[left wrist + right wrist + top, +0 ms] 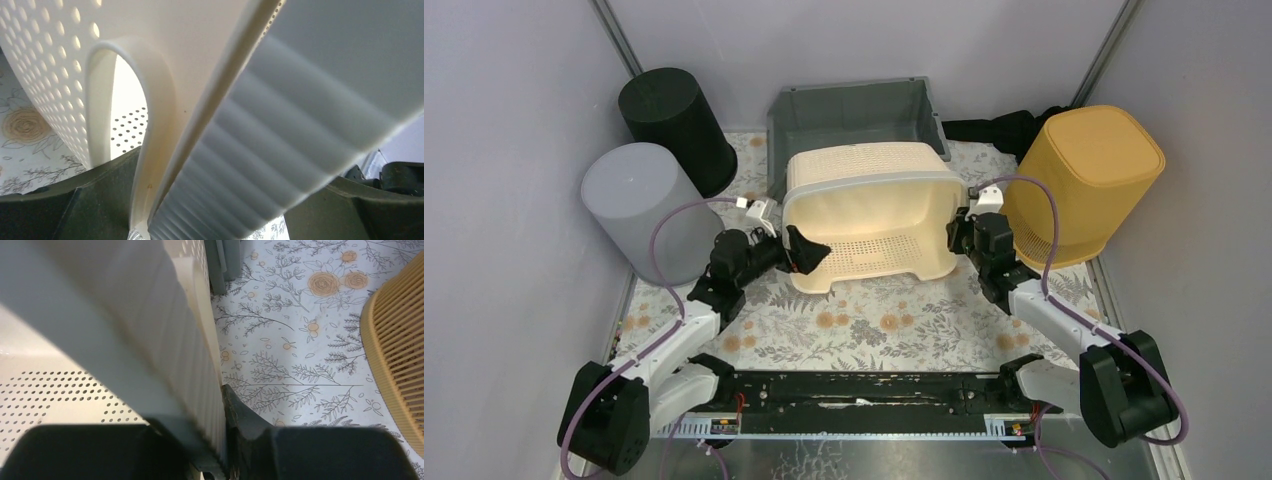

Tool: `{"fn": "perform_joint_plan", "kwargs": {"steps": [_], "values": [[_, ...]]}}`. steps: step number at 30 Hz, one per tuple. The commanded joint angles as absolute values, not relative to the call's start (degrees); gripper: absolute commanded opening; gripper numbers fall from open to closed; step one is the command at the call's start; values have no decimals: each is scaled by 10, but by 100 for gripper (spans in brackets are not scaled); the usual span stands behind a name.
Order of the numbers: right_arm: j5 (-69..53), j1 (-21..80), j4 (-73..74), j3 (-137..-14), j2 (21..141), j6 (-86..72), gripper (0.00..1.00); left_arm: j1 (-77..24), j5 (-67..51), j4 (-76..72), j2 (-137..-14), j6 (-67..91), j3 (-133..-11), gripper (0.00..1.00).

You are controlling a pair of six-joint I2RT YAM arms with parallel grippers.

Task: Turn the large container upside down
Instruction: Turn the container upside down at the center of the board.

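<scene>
The large container is a cream perforated basket [874,215] lying tipped on its side on the floral table, its opening facing the arms. My left gripper [809,250] is open around its left rim. In the left wrist view the rim and a handle cut-out of the basket [50,60] fill the frame, and the rim runs between my jaws [210,200]. My right gripper [954,235] is shut on the right rim. In the right wrist view the ribbed rim wall of the basket [60,390] sits pinched between the jaws [215,440].
An upturned grey bin [639,210] and a black bin [674,120] stand at the left. A grey crate [854,115] lies just behind the basket. A yellow slatted basket [1089,175] stands close to the right arm and shows in the right wrist view [400,370].
</scene>
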State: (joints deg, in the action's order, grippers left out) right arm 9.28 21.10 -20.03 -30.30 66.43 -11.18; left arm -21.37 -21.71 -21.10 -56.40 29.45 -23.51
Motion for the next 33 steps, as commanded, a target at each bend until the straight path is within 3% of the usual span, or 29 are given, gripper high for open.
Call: {"fn": "perform_joint_plan", "kwargs": {"steps": [1,8,22,29,33], "values": [[9,169,-246,-305,637,-167,0,-214,-272,-236,-581,302,-267,100],[-58,125,-212,-315,618,-161,0,-214,-319,-221,-623,267,-313,100],[-97,91,-175,-347,632,-160,0,-213,-172,-100,-595,218,-358,100],[-103,85,-173,-352,647,-157,0,-189,-306,-199,-581,290,-331,100],[-109,77,-170,-350,649,-158,0,-186,-255,-154,-568,298,-343,100]]}}
